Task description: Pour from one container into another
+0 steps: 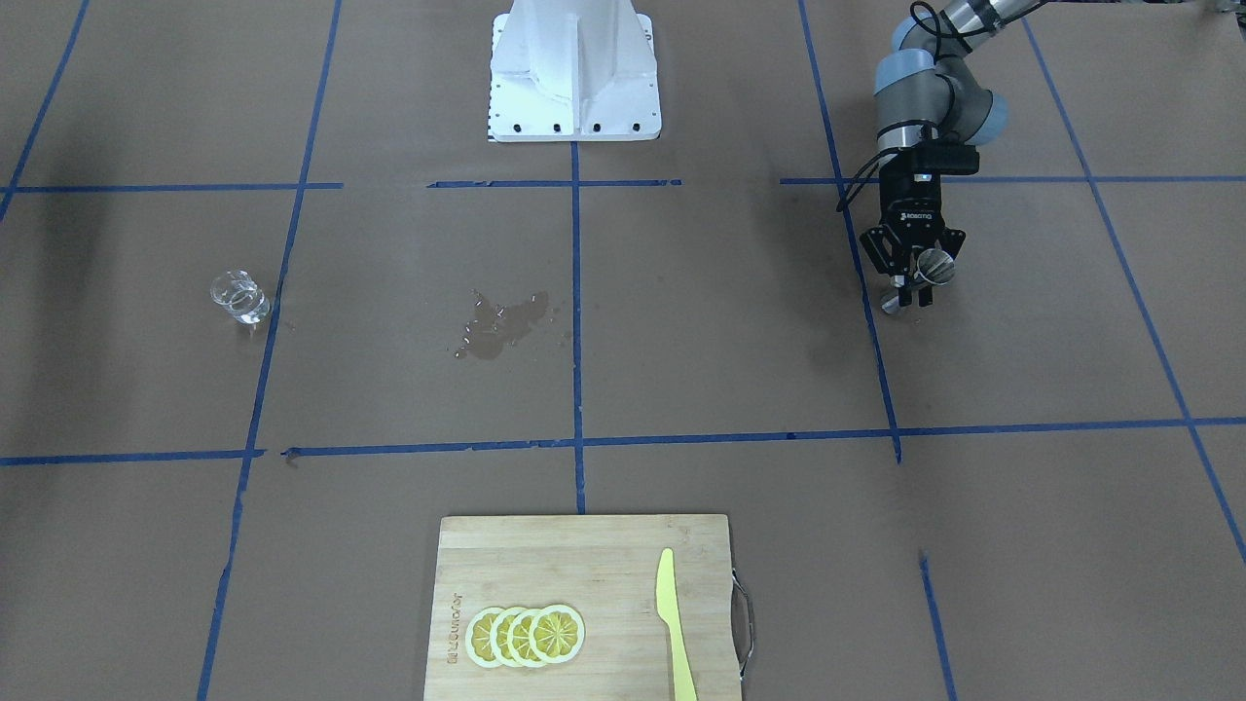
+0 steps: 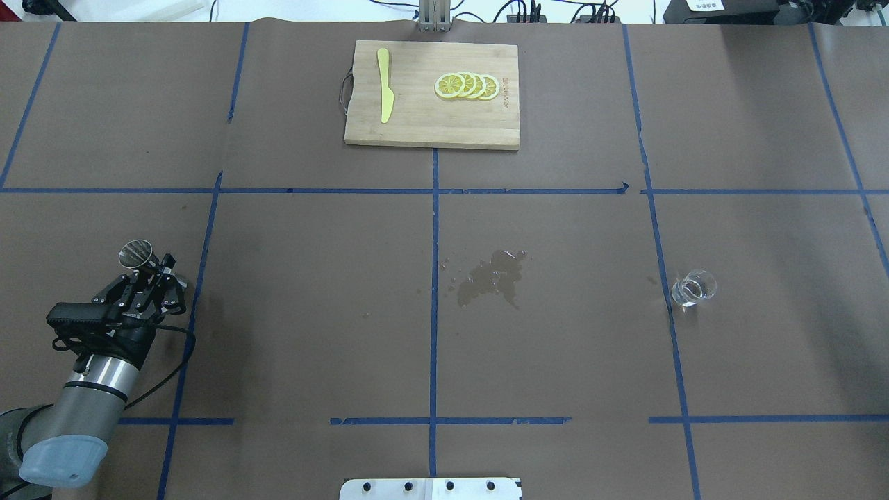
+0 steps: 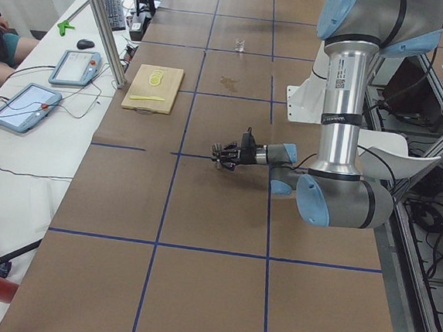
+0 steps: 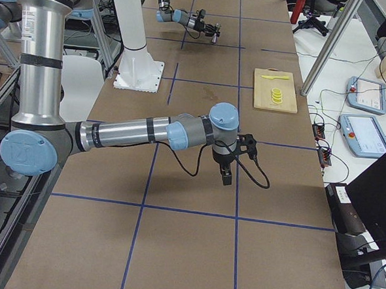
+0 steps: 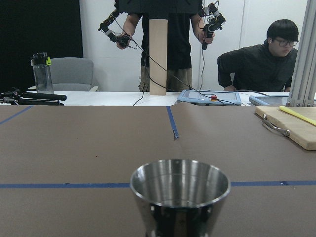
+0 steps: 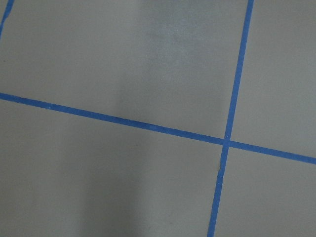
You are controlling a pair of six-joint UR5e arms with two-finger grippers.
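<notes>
We are looking at a brown table (image 2: pixel 312 312) crossed by blue tape, with a wet spill (image 2: pixel 494 276) lying near its middle. The right arm (image 4: pixel 148 130) is stretching out well to the robot's right of the spill. Its gripper (image 4: pixel 225 179) is pointing down at the table, and its fingers are wide open. The left arm (image 2: pixel 90 389) is sitting far to the robot's left of the spill, and its gripper (image 2: pixel 151 269) is pinching an upright metal cup (image 5: pixel 180 195). A cutting board (image 2: pixel 430 118) is lying beyond the spill, at the table's far edge from the robot. It is carrying a yellow knife (image 2: pixel 384 94) and overlapping lemon slices (image 2: pixel 467 86). A small glass (image 2: pixel 692 287) is standing to the robot's right of the spill, well apart from the cup.
</notes>
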